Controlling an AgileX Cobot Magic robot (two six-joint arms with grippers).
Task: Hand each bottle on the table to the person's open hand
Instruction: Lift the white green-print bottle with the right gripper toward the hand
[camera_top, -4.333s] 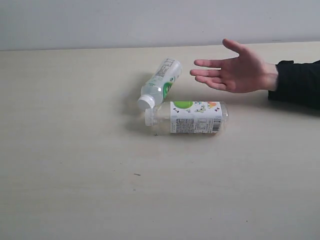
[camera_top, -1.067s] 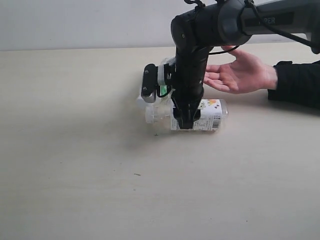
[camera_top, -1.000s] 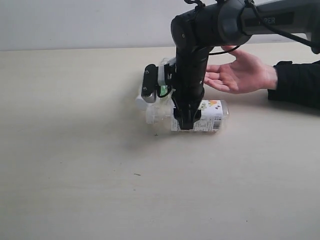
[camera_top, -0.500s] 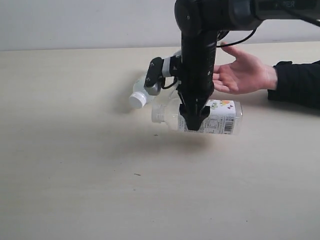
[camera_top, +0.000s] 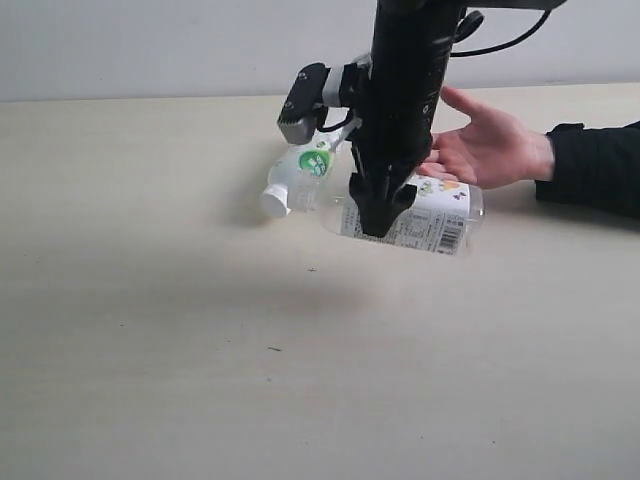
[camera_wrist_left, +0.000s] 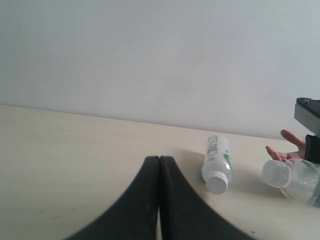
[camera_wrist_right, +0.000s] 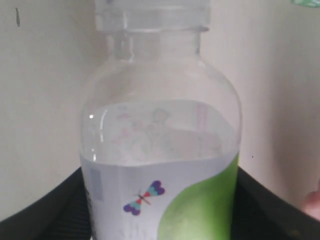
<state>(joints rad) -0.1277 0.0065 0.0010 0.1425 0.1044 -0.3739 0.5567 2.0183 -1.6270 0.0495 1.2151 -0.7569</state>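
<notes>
My right gripper is shut on a clear bottle with a white-green label and holds it lying sideways above the table, just below and in front of the person's open hand. In the right wrist view that bottle fills the frame between the black fingers. A second white-green bottle lies on the table behind the arm, cap toward the left. The left wrist view shows my left gripper shut on nothing, that lying bottle, and the held bottle. No red-capped bottles are in view.
A pale wall runs behind the table's far edge. The person's black sleeve rests at the right edge of the table. The black right arm comes down from the top right in front of the hand.
My right gripper closed on the near bottle, lifted it off the table and carried it up and right toward the hand. The other bottle shifted slightly left.
</notes>
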